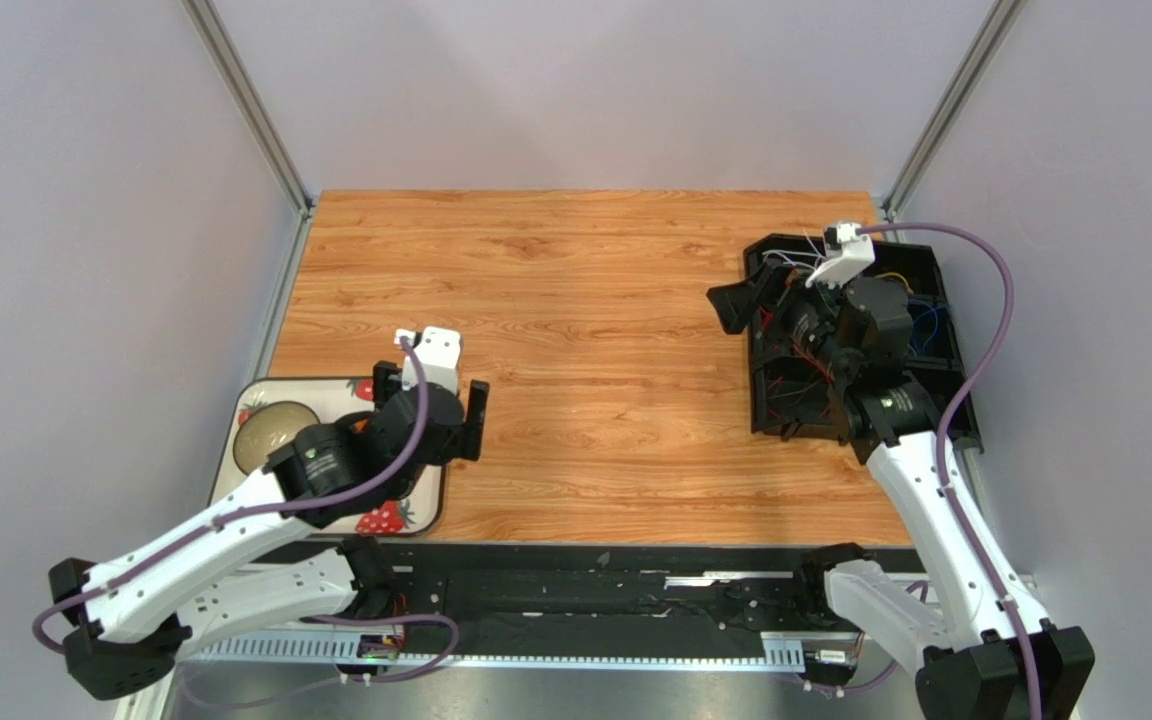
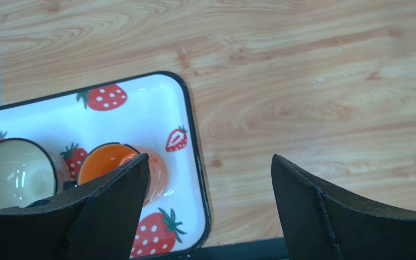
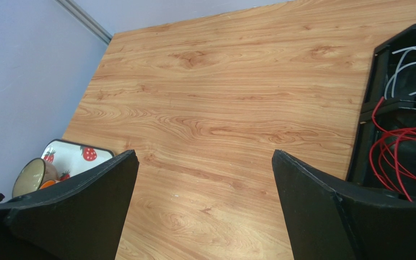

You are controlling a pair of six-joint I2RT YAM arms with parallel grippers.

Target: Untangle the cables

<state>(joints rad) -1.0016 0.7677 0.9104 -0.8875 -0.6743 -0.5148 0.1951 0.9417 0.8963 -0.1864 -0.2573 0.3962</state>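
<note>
The cables lie in a black bin [image 1: 767,393] at the right side of the table. In the right wrist view red cables [image 3: 405,154] loop in its near compartment and white cables [image 3: 408,62] in the far one. The top view also shows a blue cable [image 1: 923,323] in the bin, mostly hidden by the arm. My right gripper [image 1: 772,311] hovers over the bin's left edge, open and empty [image 3: 205,153], looking across the bare wood. My left gripper [image 1: 432,393] hangs open and empty [image 2: 210,158] above the right rim of a strawberry tray, far from the cables.
A white strawberry-patterned tray [image 2: 139,103] sits at the table's left front and holds an orange cup [image 2: 107,160] and a cream mug [image 2: 9,173]. A black rail [image 1: 597,578] runs along the near edge. Grey walls close in both sides.
</note>
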